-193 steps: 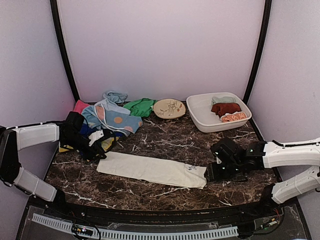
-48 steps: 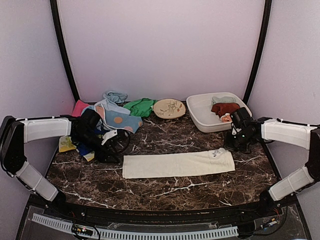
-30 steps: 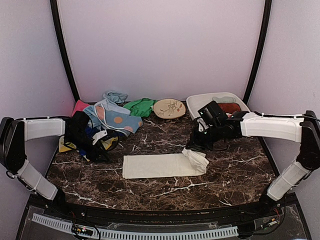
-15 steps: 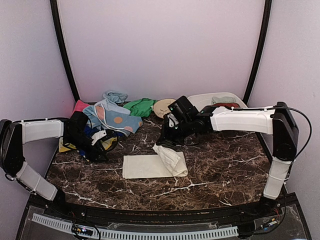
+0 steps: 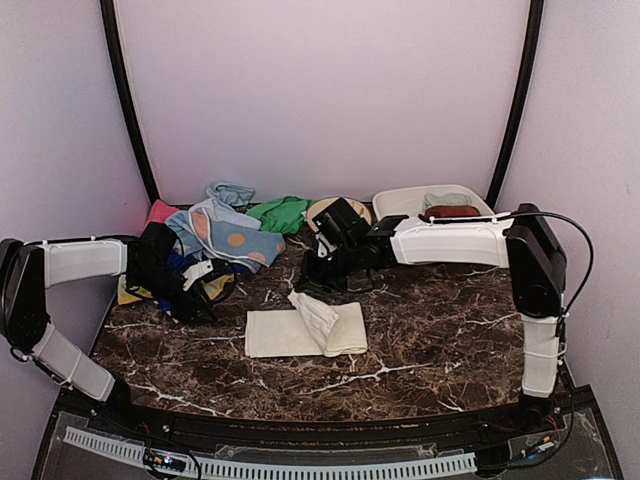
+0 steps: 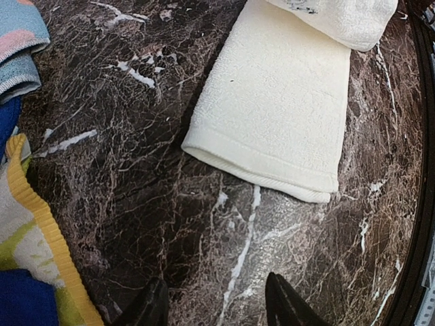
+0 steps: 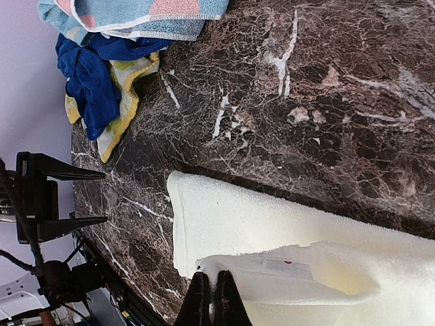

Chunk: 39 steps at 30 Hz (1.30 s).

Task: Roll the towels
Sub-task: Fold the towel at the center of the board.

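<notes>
Pinching white towel [image 7: 285, 224]: right fingers [image 7: 200, 302], wrist and top views.

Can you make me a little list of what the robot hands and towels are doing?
White towel: lying flat, right end lifted and folded over
Right gripper: shut on the white towel's end
Towel pile: back left, many colours, unrolled
Left gripper: open, empty, by the towel pile
Tub: back right, dark red towel inside

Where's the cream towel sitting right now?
In the top view the cream towel lies centre-front on the marble table, right of the left gripper, its right end folded back and pinched by the right gripper.
</notes>
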Tool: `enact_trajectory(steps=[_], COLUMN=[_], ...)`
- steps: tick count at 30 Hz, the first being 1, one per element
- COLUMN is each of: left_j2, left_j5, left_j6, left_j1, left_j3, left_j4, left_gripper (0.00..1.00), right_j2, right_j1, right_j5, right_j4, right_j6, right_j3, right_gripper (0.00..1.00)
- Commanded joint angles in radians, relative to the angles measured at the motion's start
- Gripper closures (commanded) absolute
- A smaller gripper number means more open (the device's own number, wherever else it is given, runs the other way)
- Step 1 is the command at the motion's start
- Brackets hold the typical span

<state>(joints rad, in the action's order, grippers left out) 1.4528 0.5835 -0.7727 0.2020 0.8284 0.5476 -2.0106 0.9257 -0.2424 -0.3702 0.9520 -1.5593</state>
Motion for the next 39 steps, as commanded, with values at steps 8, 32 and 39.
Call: enact_trajectory(steps=[8,32,39], left_j2=[-0.024,-0.020,0.002], left_j5=[-0.003,0.004,0.111], left_j6=[-0.001,0.017,0.058], left_j1=[0.000,0.000,0.001], left_j3=[-0.013,-0.008,0.028], left_j4=[0.007,0.003,0.017], left_gripper=[0.49,0.50,0.50], right_j2=[-0.133,-0.165,-0.001], right_j1=[0.028,0.038,-0.031], right_j5=[-0.044,-0.200,-0.137], right_j4=[0.090,0.476,0.398], right_j6=[0.073,0.297,0.186], right_j3=[-0.109,-0.013,0.113], right_gripper=[1.00,0.63,0.63])
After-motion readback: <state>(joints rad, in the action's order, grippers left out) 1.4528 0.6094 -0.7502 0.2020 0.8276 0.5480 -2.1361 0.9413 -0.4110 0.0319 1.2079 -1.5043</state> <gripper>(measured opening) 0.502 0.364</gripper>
